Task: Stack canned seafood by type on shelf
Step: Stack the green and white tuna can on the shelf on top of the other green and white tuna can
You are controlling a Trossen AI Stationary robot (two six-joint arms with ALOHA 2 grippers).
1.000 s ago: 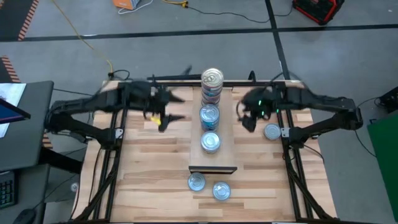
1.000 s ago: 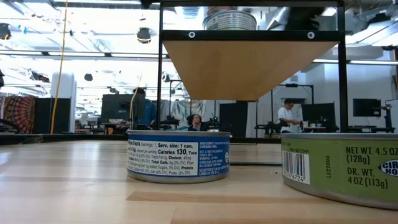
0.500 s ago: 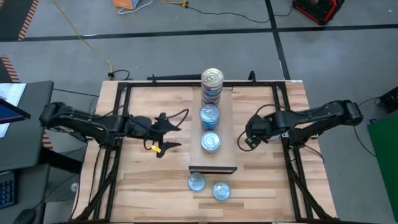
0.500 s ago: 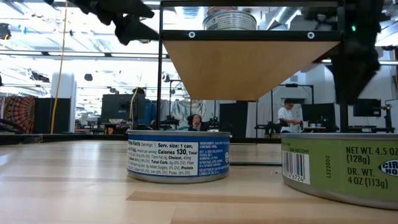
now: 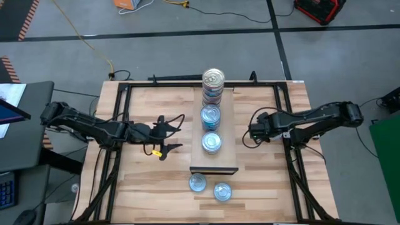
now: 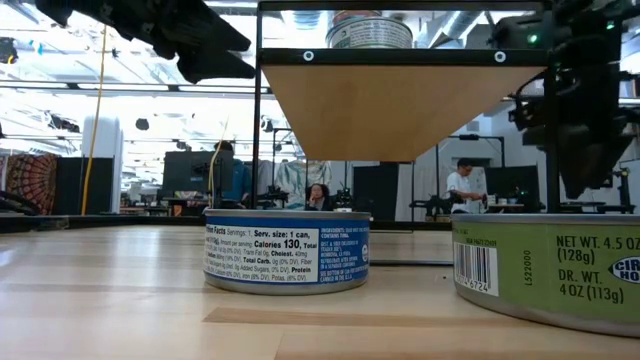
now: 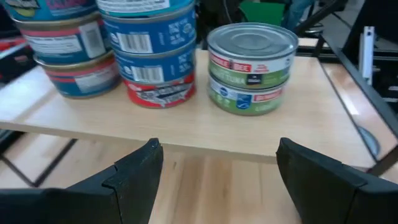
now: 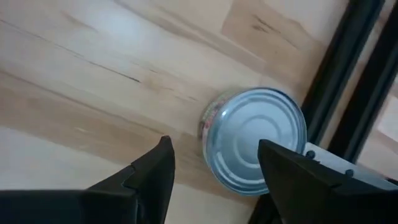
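My right fingers [image 8: 211, 180], spread and empty, hover directly over a silver tin [image 8: 258, 140] lying flat on the counter [image 8: 93, 74]; left fingers [image 7: 214, 177], also spread and empty, face the shelf's stacks of tins.

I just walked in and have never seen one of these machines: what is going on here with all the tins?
Two robot arms are sorting tins onto a raised wooden shelf. Three stacks of tins already stand on it. The right gripper hangs open over a loose tin lying on the table by the frame, holding nothing. The left gripper, open and empty, faces the shelf's stacks. Two more tins lie on the table in front of the shelf.
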